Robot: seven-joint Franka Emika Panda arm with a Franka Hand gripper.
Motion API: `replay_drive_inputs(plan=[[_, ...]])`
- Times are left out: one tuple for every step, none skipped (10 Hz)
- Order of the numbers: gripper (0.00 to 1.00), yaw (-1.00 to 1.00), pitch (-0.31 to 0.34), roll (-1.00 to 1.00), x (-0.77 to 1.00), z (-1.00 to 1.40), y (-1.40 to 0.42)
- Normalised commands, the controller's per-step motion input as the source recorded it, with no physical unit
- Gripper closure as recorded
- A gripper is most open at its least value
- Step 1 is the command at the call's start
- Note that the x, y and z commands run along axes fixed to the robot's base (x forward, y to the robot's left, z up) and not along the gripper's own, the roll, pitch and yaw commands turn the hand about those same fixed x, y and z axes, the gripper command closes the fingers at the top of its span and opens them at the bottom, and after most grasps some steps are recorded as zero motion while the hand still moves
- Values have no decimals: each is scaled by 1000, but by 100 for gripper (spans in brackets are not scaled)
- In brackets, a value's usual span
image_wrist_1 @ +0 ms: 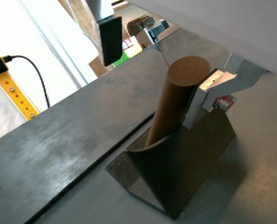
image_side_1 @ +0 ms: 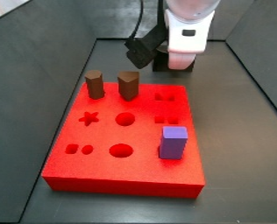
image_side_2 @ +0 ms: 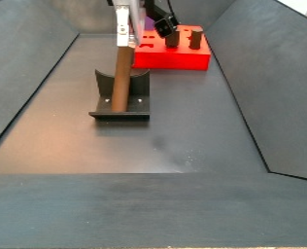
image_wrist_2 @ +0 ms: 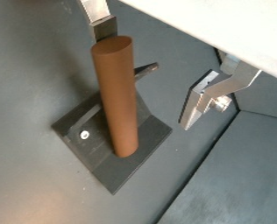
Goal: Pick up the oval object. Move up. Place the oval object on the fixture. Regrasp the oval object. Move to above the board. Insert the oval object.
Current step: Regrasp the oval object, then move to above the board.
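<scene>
The oval object, a long dark-brown peg, stands tilted on the dark fixture, leaning in its notch. It shows in both wrist views and in a side view. My gripper is open, with its jaws standing wide on either side of the peg's top end. One finger is close behind the peg's top and the other finger is well apart from it. In a wrist view the peg rises beside a silver finger. The red board lies beyond the fixture.
On the board stand two short brown pegs and a purple block. Sloped dark walls enclose the grey floor. The gripper body hangs behind the board's far edge.
</scene>
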Motion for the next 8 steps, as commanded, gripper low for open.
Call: replay_drive_inputs(plan=[[0,100,159,98,234,-22,-21],[100,0,0,0,0,0,0],[100,210,56,414,112,1000,220],[100,204,53,401,112,1000,216],[100,148,18,281,114,1000,194],[100,118,-10,195,114,1000,184],[100,84,-31,106,109,1000,175],[100,53,-37,57,106,1000,167]])
